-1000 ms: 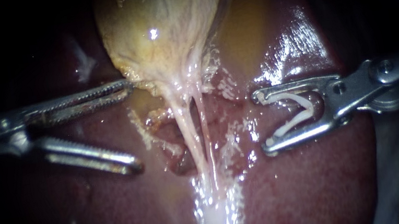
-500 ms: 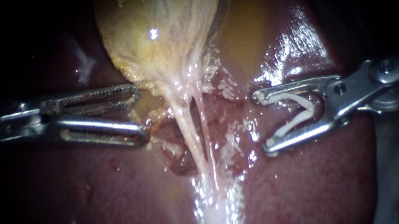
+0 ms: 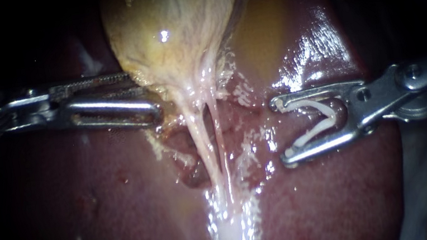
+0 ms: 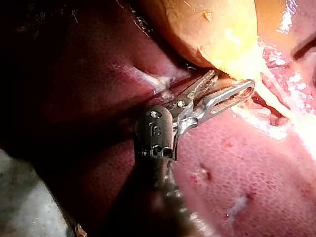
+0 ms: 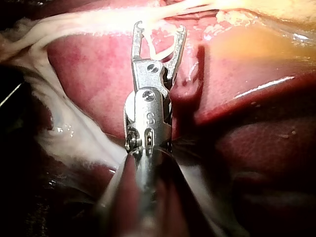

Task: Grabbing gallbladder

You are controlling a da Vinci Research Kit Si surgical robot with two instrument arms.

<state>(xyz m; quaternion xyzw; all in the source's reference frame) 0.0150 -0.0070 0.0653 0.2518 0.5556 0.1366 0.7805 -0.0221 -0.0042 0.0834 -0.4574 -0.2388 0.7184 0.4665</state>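
Your left instrument (image 3: 145, 95): shaft level from the left; jaws slightly parted, a narrow gap showing; tips at the lower left edge of the gallbladder (image 3: 172, 30), that edge between them, not yet gripped. Your right instrument (image 3: 280, 130): level from the right; jaws spread wide, holding a white clip (image 3: 311, 132) that touches both. Gallbladder: upper middle, lying on the liver (image 3: 97, 211); pale strands (image 3: 210, 137) run down from it between the two instruments, touched by neither.

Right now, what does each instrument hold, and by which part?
Right instrument: a white clip, by its two leg ends. Left instrument: at the lower edge of the gallbladder; hold cannot be told.
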